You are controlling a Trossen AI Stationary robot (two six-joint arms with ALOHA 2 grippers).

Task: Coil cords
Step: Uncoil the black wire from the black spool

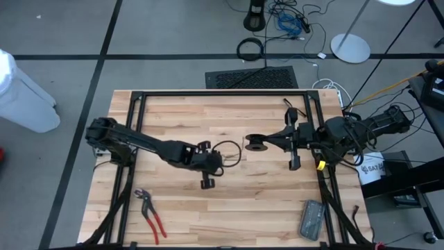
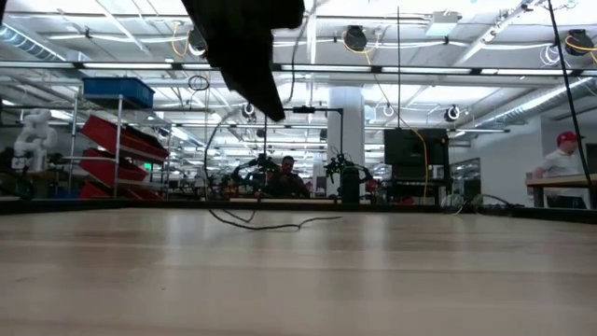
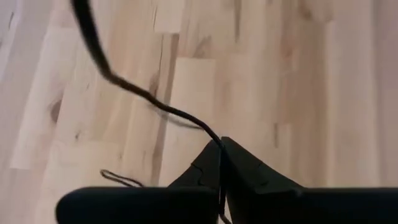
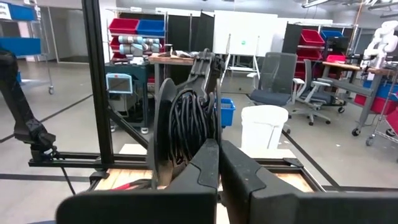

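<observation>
The cord [image 1: 229,153] is a very thin black wire that curves in a loose loop on the wooden worktop [image 1: 208,208] near the middle of the high view, between the two arms. In the low view it rises from the worktop in a thin arc toward the dark arm at the top of the frame, with a slack stretch [image 2: 270,224] lying flat on the wood. The left claw [image 1: 216,161] sits just left of centre in the high view, at the loop's left side, and its fingers are pinched nearly together on the cord; the left wrist view shows the wire [image 3: 155,106] running straight into the seam between the two fingertips [image 3: 249,177]. The right claw [image 1: 267,144] is just right of centre, fingers pressed together on a small dark spool [image 1: 255,145]. In the right wrist view that spool [image 4: 183,134] stands upright in front of the fingers with black cord wound round its core. Red-handled pliers [image 1: 150,214] lie at the lower left of the worktop, and a grey rectangular device [image 1: 311,219] lies at the lower right, both well apart from the cord.
</observation>
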